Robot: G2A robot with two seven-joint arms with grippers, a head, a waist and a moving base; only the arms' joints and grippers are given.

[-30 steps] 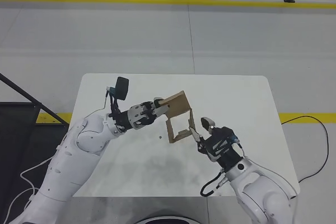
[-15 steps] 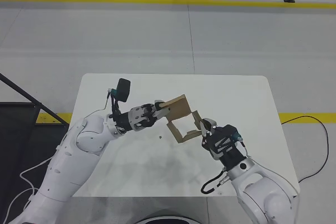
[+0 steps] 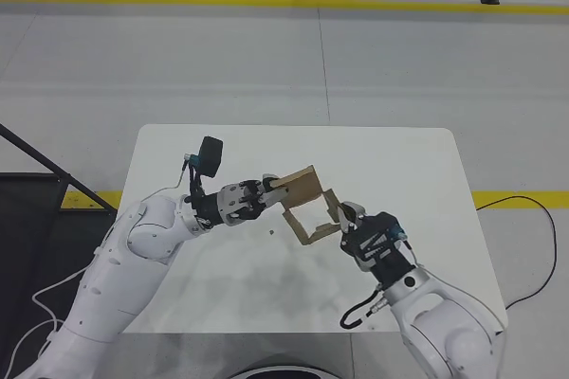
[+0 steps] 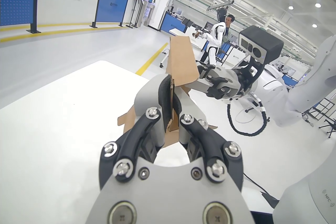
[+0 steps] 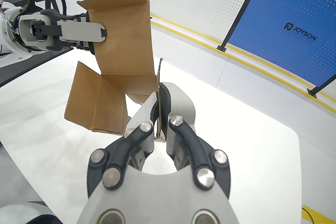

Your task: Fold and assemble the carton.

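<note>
Right tool (image 5: 159,100) pinching carton (image 5: 123,51) wall edge; left tool (image 5: 96,36) clamping opposite panel; white table (image 5: 236,130) beneath

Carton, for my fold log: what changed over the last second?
The right gripper shut its jaws on the carton, at the side panel nearest it, and the carton's lower part swung toward that arm, skewing the sleeve. The left gripper stayed shut on the upper panel, barely shifting.

Overhead looking down, wrist views close, sharing carton (image 3: 303,185)
</note>
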